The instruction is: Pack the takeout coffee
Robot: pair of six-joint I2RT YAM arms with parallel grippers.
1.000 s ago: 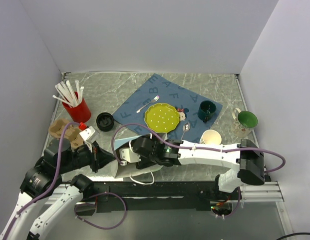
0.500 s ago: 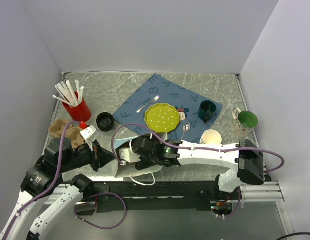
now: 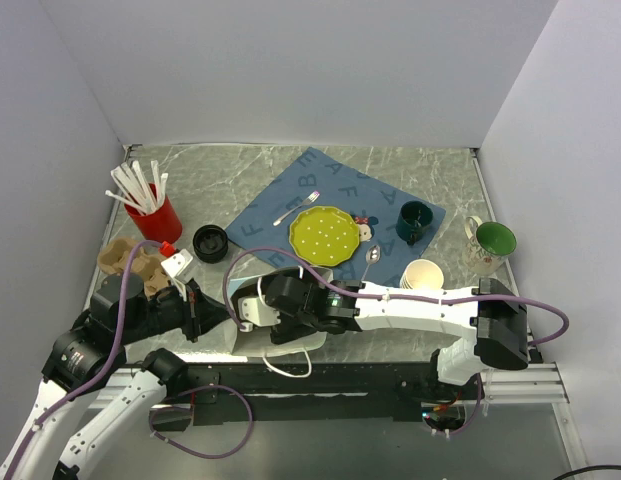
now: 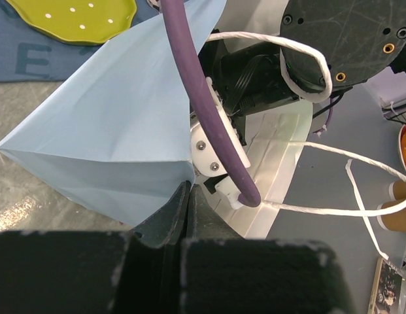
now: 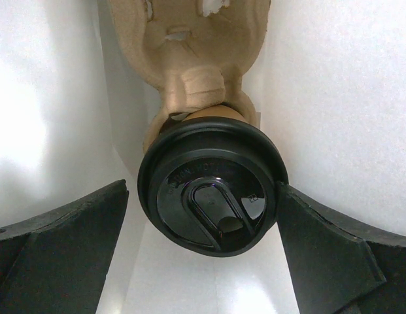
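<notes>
From the top view we are seeing into the open top of the bag (image 3: 248, 268), sitting near the table's 6 o'clock edge. The right gripper (image 3: 252, 315) is reaching into it from 3 o'clock, and the left gripper (image 3: 197, 313) is meeting it from 9 o'clock. The coffee is hidden from this camera.

The right wrist view is giving us what the top view cannot. The coffee (image 5: 212, 196) is sitting inside the bag, between its white walls, with its base in a pulp carrier (image 5: 189, 59) that is showing at 12 o'clock of the lid. We are looking almost straight onto the black lid, so the lid is pointing back at the camera. The cup's long axis is running away from us, deeper into the bag. Only a sliver of tan wall is peeking out above the lid at 12 o'clock, and the sip hole is lying at about 5 o'clock on the lid. The right jaws are standing wide apart, one at 9 and one at 3 o'clock of the lid, gripping nothing. We cannot tell whether the 3 o'clock finger is grazing the rim.

The left wrist view is adding that the left fingers are pressed together, pinching the bag's blue paper edge. The bag's white cord handles are trailing toward 3 o'clock.
</notes>
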